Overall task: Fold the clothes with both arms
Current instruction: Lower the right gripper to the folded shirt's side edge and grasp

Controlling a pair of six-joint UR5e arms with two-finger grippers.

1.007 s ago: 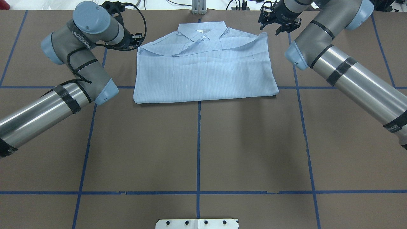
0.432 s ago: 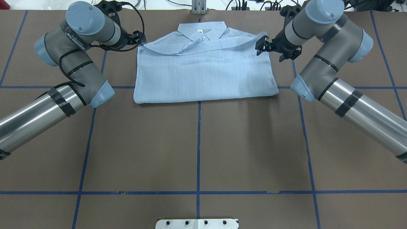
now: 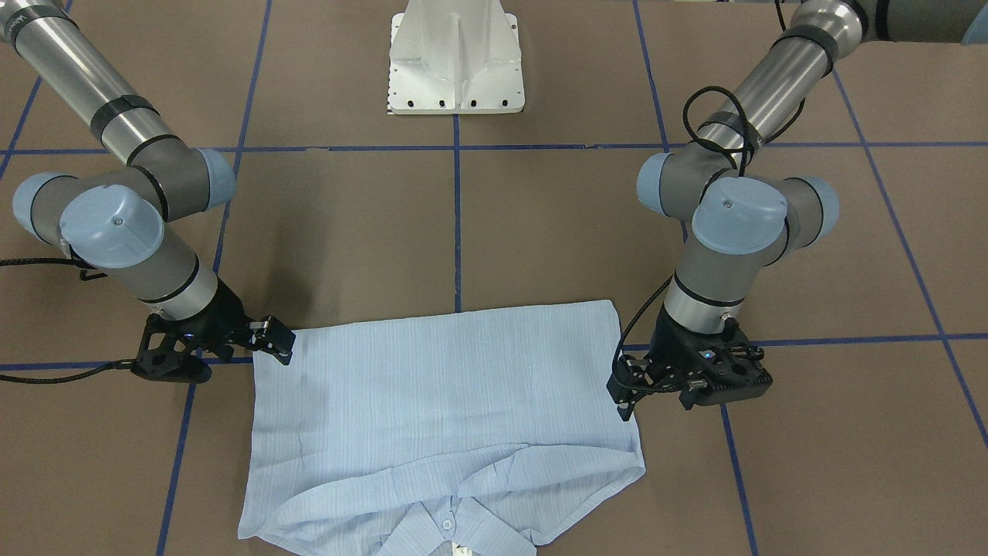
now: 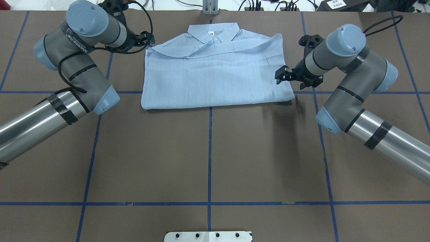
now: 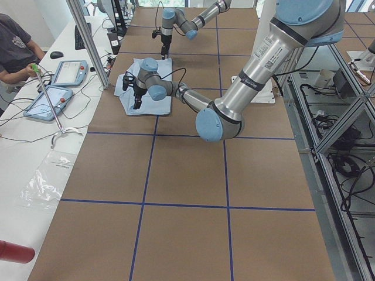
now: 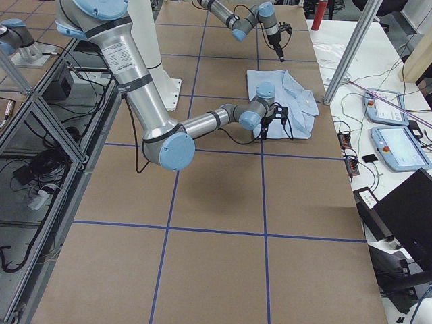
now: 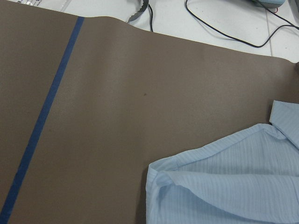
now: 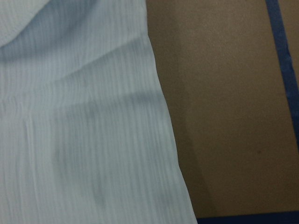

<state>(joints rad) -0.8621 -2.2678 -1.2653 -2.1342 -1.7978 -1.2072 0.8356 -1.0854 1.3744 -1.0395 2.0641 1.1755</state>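
The light-blue shirt lies flat at the far middle of the table, folded into a rectangle with its collar at the far edge. My left gripper hovers just off the shirt's far left corner. It looks open and holds nothing. The left wrist view shows that corner with no fingers in frame. My right gripper hangs at the shirt's right edge, also open and empty. In the front-facing view the left gripper and right gripper flank the shirt. Striped cloth fills the left part of the right wrist view.
Blue tape lines grid the brown table. The white pedestal base stands at the robot's side. Cables run along the far edge. A person sits at a side bench with tablets.
My right gripper has swung from beyond the shirt's far right corner toward the robot, down close to its near right corner. The left gripper barely shifted. The shirt has not moved.
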